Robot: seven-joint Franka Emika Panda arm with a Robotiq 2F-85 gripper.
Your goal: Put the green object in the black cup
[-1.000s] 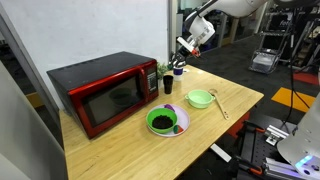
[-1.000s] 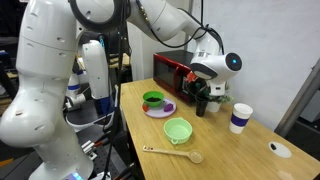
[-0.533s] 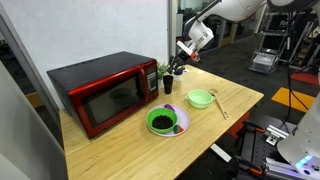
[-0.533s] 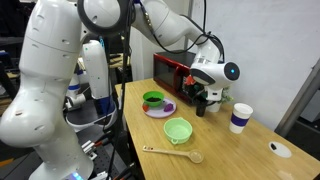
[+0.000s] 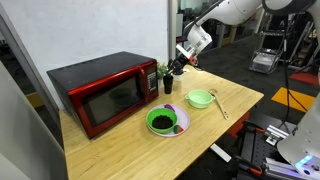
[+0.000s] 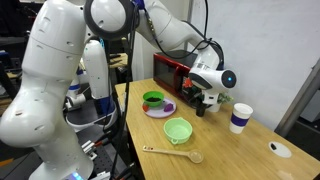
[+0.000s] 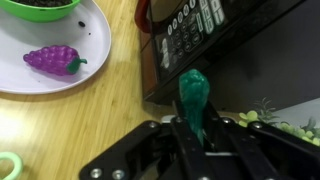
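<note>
Green object (image 7: 193,95): held off the worktop, just in front of the microwave's control panel in the wrist view; not in the cup.
Tool (image 7: 198,128): clenched on the lower end of the green object, whose rounded tip stands clear of the fingers.
Tool position: in an exterior view the tool (image 5: 179,68) hangs above the black cup and a little to one side of it, with no contact.
Black cup (image 5: 168,86): upright on the worktop, close beside the microwave's front corner. The wrist view does not show it, and its contents cannot be seen.
Progress: pick-up done and carry nearly done, in my judgement. What remains is to line up over the cup mouth, lower, let go and withdraw.
Green object, make: smooth, slightly glossy, teal-green, elongated with a blunt end. It looks like moulded plastic, though what it represents cannot be told.
Black cup, make: small plain matte cylinder, far shorter than the microwave.
Worktop (image 5: 235,100): pale wood with visible grain.
Microwave (image 5: 100,92): glossy red shell, dark door and panel.
Nearby items: a white plate (image 7: 90,40) carrying a purple grape bunch (image 7: 55,60), an empty green bowl (image 5: 200,98) and a wooden spoon (image 5: 220,104), all apart from the cup.
</note>
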